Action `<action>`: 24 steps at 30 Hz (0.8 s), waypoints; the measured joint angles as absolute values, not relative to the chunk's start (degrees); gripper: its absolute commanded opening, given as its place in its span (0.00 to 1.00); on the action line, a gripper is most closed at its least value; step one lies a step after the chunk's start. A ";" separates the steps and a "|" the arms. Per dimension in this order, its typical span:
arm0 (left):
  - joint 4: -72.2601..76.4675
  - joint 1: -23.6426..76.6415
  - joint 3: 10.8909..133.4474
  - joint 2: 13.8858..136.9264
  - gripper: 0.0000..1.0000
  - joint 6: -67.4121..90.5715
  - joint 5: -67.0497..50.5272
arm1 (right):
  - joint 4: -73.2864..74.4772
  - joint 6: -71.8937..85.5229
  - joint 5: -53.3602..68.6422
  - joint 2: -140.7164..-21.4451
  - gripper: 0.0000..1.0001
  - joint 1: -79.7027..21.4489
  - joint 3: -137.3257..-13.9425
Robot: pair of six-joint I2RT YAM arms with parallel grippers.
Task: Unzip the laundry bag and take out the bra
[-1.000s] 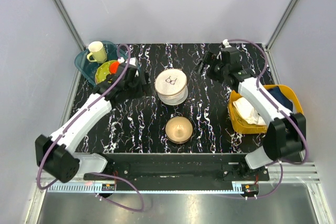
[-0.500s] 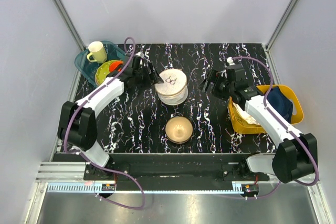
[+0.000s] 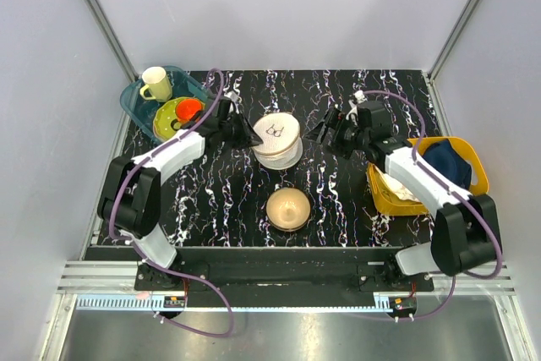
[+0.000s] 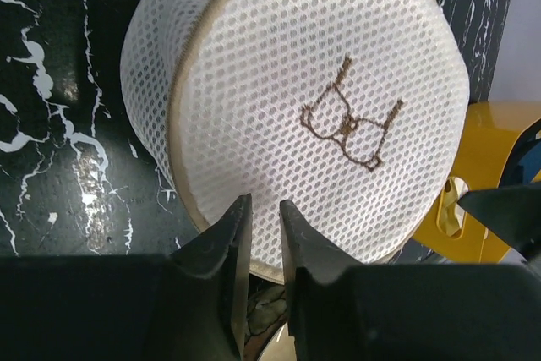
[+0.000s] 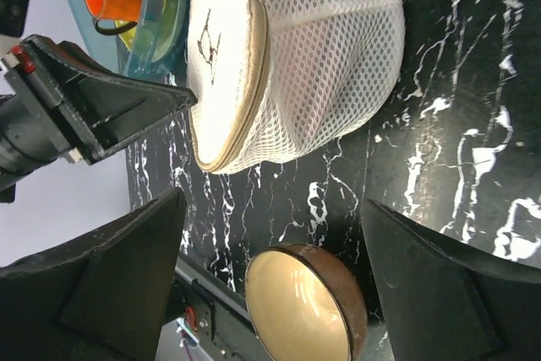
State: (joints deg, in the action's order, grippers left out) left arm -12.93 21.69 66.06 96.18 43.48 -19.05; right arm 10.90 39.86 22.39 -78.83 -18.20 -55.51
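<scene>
Left wrist view puts the left gripper (image 4: pixel 265 205) at the near rim of the laundry bag (image 4: pixel 296 99), its jaws almost together with only a thin slit between them; whether they pinch anything cannot be told. The bag stands mid-table (image 3: pixel 220 196) with its zip lid (image 5: pixel 221 52) closed, just behind the bronze bowl (image 3: pixel 288 208). The right gripper (image 5: pixel 275 205) hangs beside the bag without touching it, jaws spread wide, holding nothing.

The left jaws hide the rim of the laundry bag (image 4: pixel 321 82) between them; whether they pinch a zip pull cannot be told.
</scene>
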 measured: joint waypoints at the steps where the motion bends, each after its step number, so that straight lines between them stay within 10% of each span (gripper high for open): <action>1: -12.91 21.93 65.71 95.92 0.24 43.48 -19.00 | 10.02 40.40 22.74 -79.94 0.90 -18.39 -55.53; 4: -12.78 23.29 64.05 94.54 0.28 43.51 -18.74 | 6.96 42.59 23.73 -84.95 0.80 -20.12 -56.16; 7: -13.50 24.58 62.43 92.36 0.38 43.53 -18.22 | 3.55 44.51 24.93 -89.73 0.44 -22.33 -57.21; 9: -14.85 25.26 61.87 89.95 0.47 43.29 -17.10 | 0.93 45.93 25.80 -92.99 0.00 -23.79 -58.24; 13: -19.09 24.91 61.84 82.65 0.66 41.58 -12.03 | -0.78 45.95 27.40 -96.14 0.00 -24.77 -60.03; 14: -20.05 24.58 61.84 80.84 0.94 41.12 -11.14 | -0.14 44.88 28.56 -96.68 0.00 -24.75 -61.32; 15: -20.97 23.99 61.84 78.63 0.99 40.73 -10.33 | 0.60 42.96 29.85 -97.23 0.00 -24.75 -63.00; 24: -19.46 15.11 56.34 72.97 0.99 39.31 -12.12 | 6.98 25.15 39.64 -95.92 0.00 -24.73 -69.01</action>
State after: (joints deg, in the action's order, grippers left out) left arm -19.46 15.11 56.34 72.97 39.31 -12.12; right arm 6.98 25.15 39.64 -95.92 -24.73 -69.01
